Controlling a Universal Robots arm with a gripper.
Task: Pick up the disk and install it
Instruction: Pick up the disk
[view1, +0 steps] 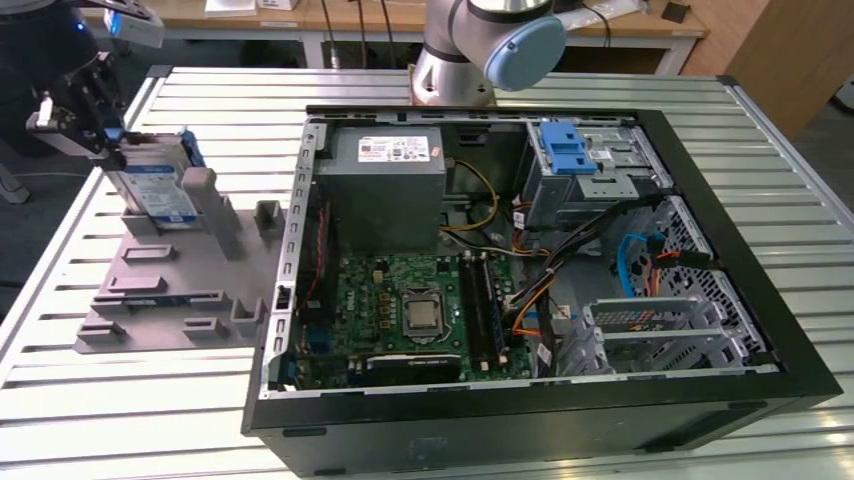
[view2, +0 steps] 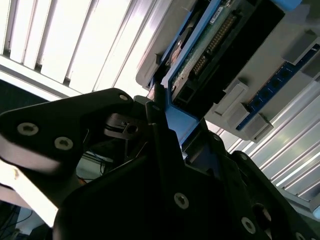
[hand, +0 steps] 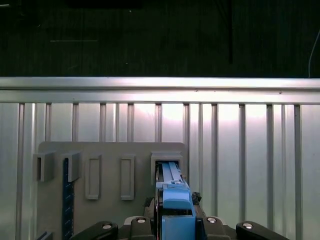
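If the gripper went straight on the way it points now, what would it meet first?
The disk. The gripper points down at its upper edge, where the disk stands upright in the grey holder. The two look very close; I cannot tell whether they touch.

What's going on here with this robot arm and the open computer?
The arm's gripper is at the top of the disk, which stands upright in a grey holder at the exterior view's left. The open computer case lies beside the holder; the disk is not installed yet.
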